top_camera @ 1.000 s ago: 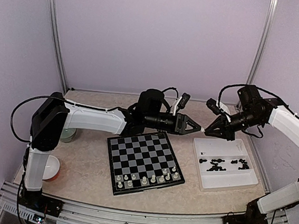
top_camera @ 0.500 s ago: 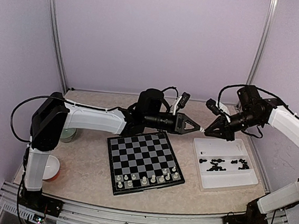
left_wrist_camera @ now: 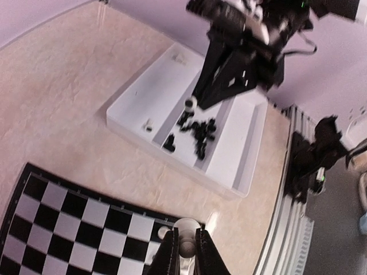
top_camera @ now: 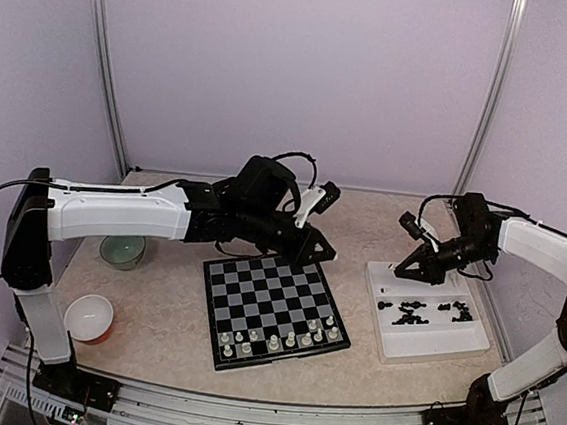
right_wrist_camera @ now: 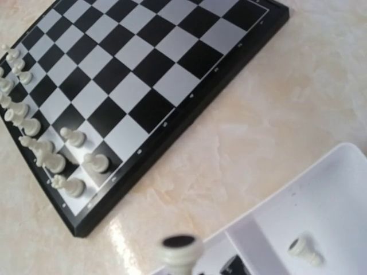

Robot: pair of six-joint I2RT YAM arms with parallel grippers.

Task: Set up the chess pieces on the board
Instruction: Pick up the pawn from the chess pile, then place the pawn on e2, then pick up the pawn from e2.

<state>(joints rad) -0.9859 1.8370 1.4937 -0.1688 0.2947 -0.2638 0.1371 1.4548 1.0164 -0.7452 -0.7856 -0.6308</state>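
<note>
Starting with your left end effector (top_camera: 323, 249): its fingers (left_wrist_camera: 170, 258) are pressed together on a cream-white piece (left_wrist_camera: 186, 245), held off the surface above the far right rim of the board (top_camera: 266, 291). Your right end effector (top_camera: 401, 270) is closed as well, with a second cream-white piece (left_wrist_camera: 190, 103) at its tip. It hangs over the far left corner of the white tray (top_camera: 427, 342), well apart from the board. The board itself lies flat near the middle of the worktop (top_camera: 159, 306), between your two arms and turned slightly askew. Standing white pieces (top_camera: 276, 340) fill part of its two nearest rows, spread across both left and right, and the other squares are bare. The tray sits just beside the board on the right. A cluster of black pieces (top_camera: 412, 313) lies jumbled in it, and one lone white piece (right_wrist_camera: 304, 247) lies on its side near the tray's far end. On the left of the worktop you have a pale green bowl (top_camera: 121, 250) and, nearer the front, a white bowl with an orange outside (top_camera: 90, 316). The worktop is cream with a marbled pattern. Lilac walls (top_camera: 297, 73) with metal uprights (top_camera: 105, 65) enclose it, and a metal rail (top_camera: 244, 410) runs along the front edge.
</note>
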